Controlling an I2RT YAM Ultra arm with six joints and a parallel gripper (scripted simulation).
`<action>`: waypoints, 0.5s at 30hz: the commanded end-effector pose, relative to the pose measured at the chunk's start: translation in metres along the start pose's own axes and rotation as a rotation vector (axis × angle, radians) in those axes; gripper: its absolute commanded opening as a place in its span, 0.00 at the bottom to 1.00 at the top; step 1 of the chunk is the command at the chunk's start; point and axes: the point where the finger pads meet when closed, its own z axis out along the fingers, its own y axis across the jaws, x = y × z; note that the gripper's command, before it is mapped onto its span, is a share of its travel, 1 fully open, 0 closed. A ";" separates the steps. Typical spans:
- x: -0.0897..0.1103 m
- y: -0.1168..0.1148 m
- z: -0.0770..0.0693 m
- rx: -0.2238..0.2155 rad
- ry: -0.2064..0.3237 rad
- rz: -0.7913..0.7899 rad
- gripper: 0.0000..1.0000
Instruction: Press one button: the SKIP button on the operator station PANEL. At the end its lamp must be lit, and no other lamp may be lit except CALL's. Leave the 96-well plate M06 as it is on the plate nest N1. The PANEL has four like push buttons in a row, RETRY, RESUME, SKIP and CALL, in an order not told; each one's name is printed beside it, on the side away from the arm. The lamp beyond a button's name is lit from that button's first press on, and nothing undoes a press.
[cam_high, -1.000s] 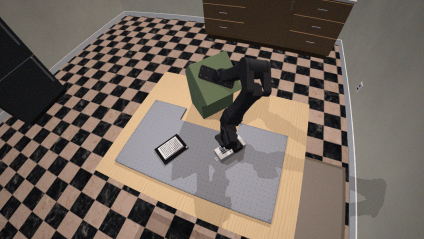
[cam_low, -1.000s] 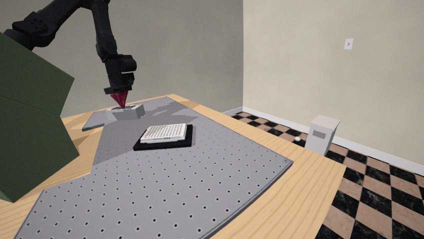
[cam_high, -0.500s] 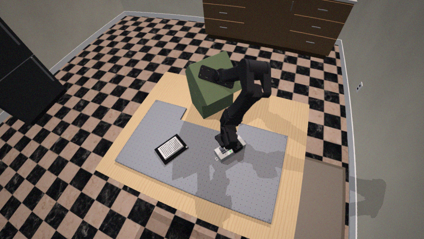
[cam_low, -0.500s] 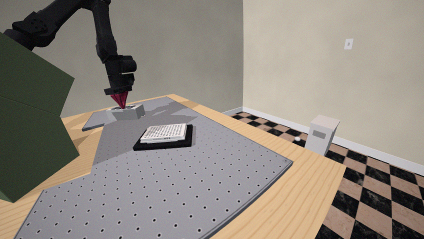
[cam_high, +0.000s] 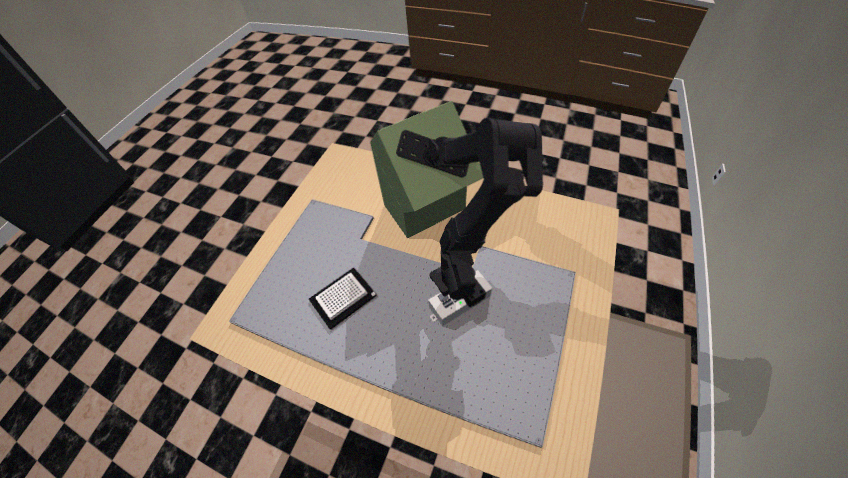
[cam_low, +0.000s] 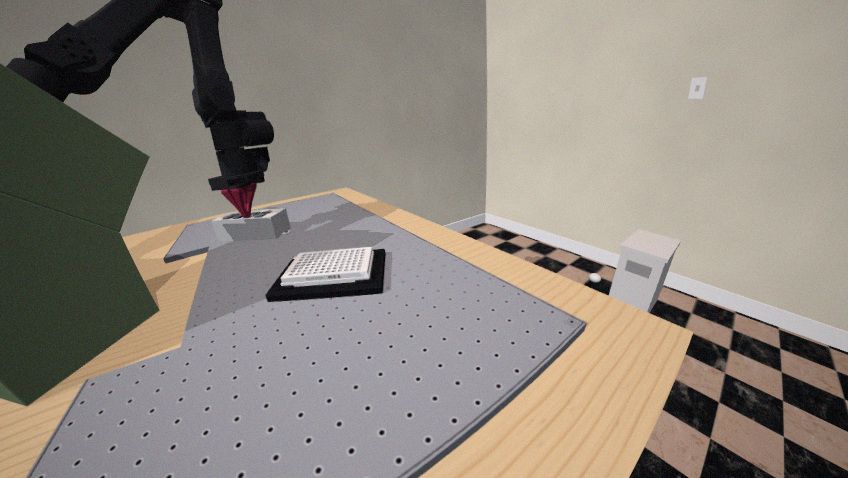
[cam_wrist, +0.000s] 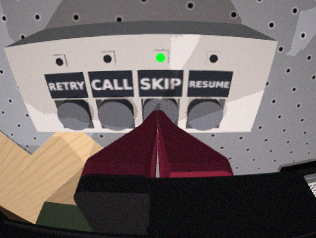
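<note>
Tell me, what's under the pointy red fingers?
The shut gripper points down at the SKIP button on the PANEL. The fingers cover most of that button, so you can't see if they touch it. Its green lamp is lit.

Legible markings: four name plates on the PANEL (cam_wrist: 142, 87)
Dark plates with white capitals, left to right in the wrist view: RETRY (cam_wrist: 65, 86), CALL (cam_wrist: 112, 85), SKIP (cam_wrist: 159, 83), RESUME (cam_wrist: 210, 83), each just above its button; print on the 96-well plate's (cam_low: 329, 265) edge too small to read
</note>
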 end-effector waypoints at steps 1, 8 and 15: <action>-0.014 -0.004 0.009 0.012 -0.027 -0.012 0.00; -0.014 -0.004 0.010 0.012 -0.027 -0.012 0.00; -0.014 -0.004 0.010 0.012 -0.027 -0.012 0.00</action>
